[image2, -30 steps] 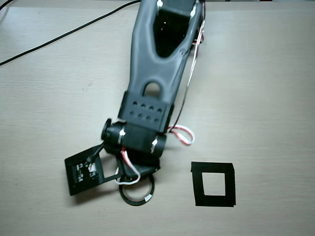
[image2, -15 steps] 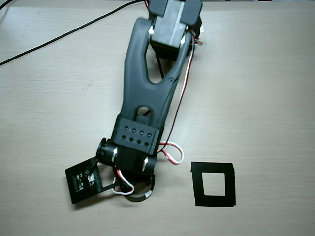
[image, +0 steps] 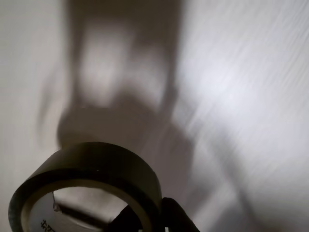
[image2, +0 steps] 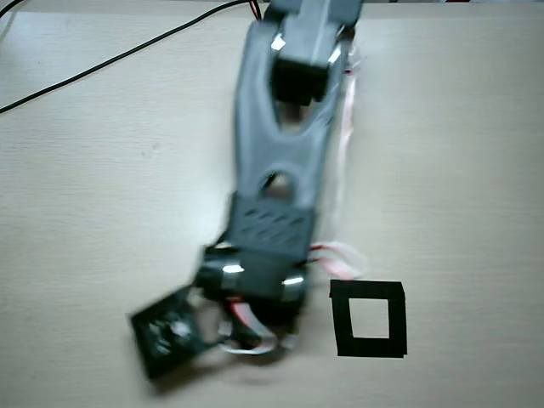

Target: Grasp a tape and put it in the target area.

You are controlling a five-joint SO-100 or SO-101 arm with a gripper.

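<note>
In the wrist view the black tape roll (image: 91,166) fills the lower left, with its pale hollow centre and a white mark on the inner edge. My gripper (image: 152,220) is shut on the roll's wall at the bottom edge, one dark finger (image: 178,217) outside the ring. The roll hangs above the table and a blurred shadow falls on the surface behind it. In the overhead view the arm (image2: 272,170) hides the roll. The target area (image2: 368,319), a square of black tape strips, lies just right of the arm's wrist end.
The robot's black square plate with white marks (image2: 166,333) sticks out at the lower left of the wrist in the overhead view. A black cable (image2: 110,59) runs across the table's upper left. The pale table (image2: 459,153) spreads to the right.
</note>
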